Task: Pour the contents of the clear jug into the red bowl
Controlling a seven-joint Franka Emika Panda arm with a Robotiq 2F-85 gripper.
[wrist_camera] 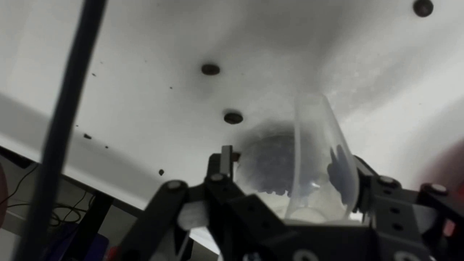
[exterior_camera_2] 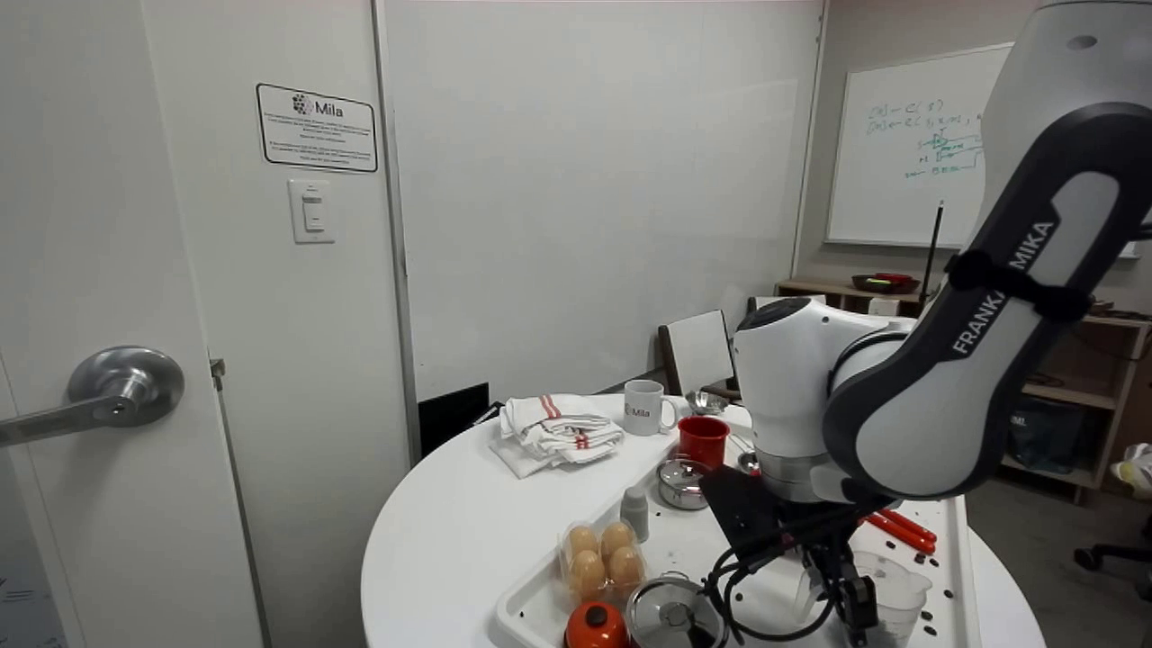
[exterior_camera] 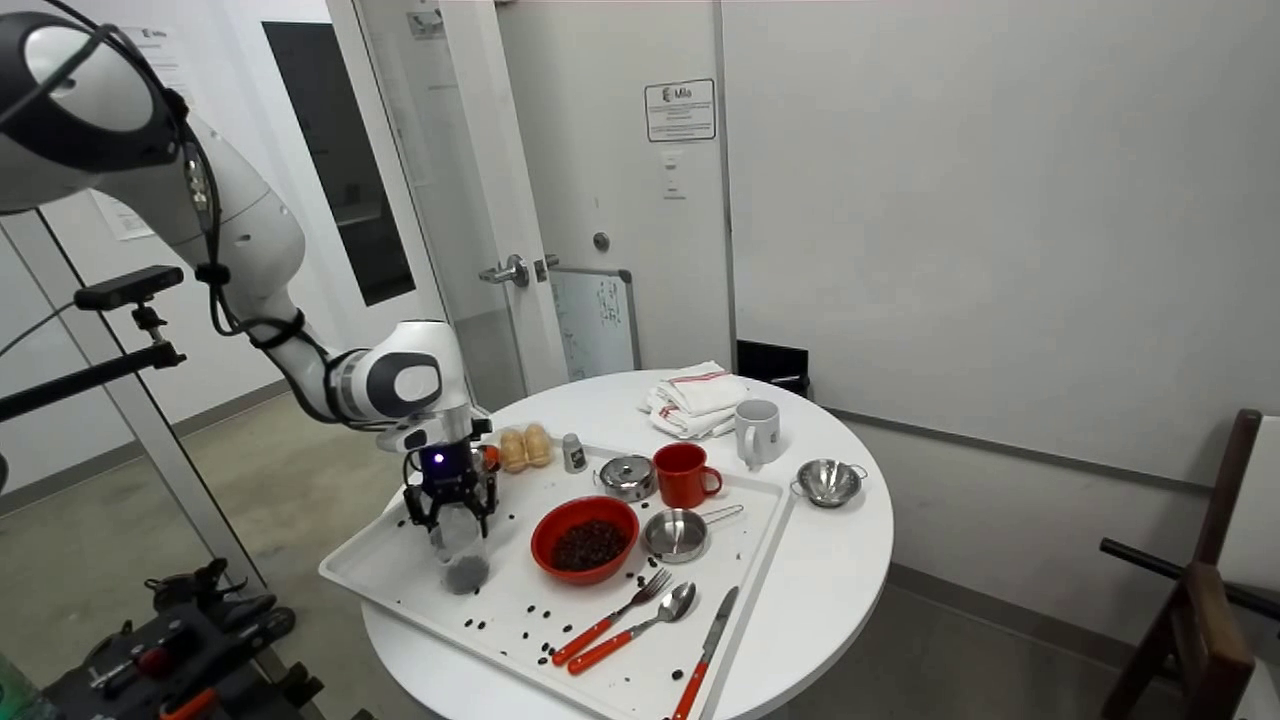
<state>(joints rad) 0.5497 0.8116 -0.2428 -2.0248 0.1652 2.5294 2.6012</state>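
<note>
The clear jug [exterior_camera: 464,562] stands on the tray, left of the red bowl [exterior_camera: 576,514] in an exterior view. Dark contents show low in the jug. The red bowl holds a heap of dark beans. My gripper [exterior_camera: 458,522] points down with its fingers on both sides of the jug. In the wrist view the gripper [wrist_camera: 294,166] is open around the jug [wrist_camera: 322,145], with a narrow gap at the left finger; the right finger is close against the wall. The jug also shows beside the gripper in an exterior view [exterior_camera_2: 893,594]; the bowl is mostly hidden there by the arm.
A white tray [exterior_camera: 400,575] has scattered beans on it. Beyond the bowl are a red cup [exterior_camera: 684,476], a lidded pot [exterior_camera: 628,478] and a small metal pan [exterior_camera: 676,535]. Cutlery [exterior_camera: 630,632] lies in front. Eggs [exterior_camera_2: 603,560] and an orange-red pot [exterior_camera_2: 596,625] are near the arm.
</note>
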